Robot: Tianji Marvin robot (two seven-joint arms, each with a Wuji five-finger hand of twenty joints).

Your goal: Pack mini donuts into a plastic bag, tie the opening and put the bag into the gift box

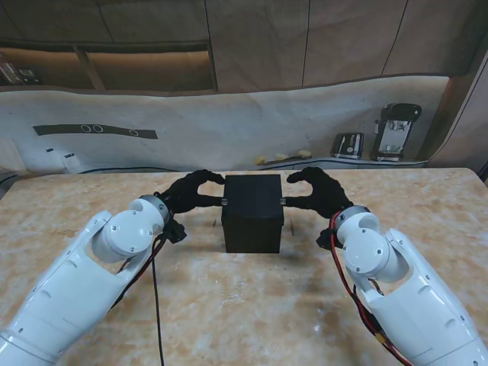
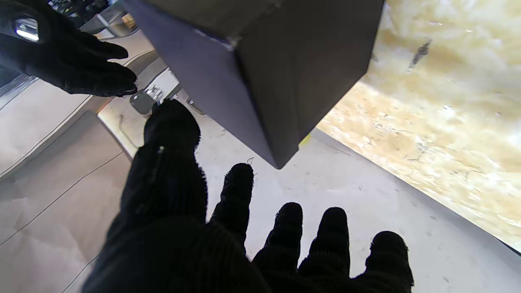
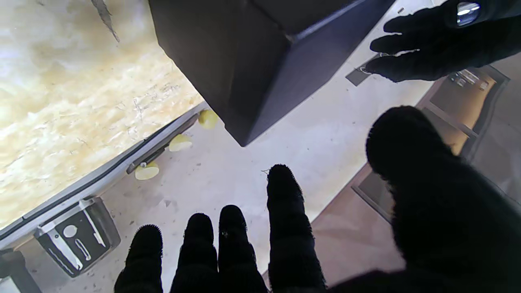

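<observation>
- Marbled beige stone makes up the table (image 1: 244,305) we work on, glossy and veined; past its far edge lies a pale sheet-covered floor with dark wood panelling behind.
- We see the gift box (image 1: 252,213) standing near the middle of the table, a matte black cube with crisp edges, its lid on.
- Our left hand (image 1: 187,192) and right hand (image 1: 320,191), both in black knit gloves, flank the box; from the stand view the fingertips seem to meet its side walls, while the wrist views show the fingers spread apart with a gap to the box, so we cannot tell if we truly grip it. Neither hand has closed round anything.
- No mini donuts or plastic bag can be seen; whether they are already inside the shut box we cannot tell.
- We judge the task to be at its end, box closed, or else not yet begun.
- A few small yellow pieces (image 3: 180,143) lie on the floor beyond the table edge; what they are is unclear.
</observation>
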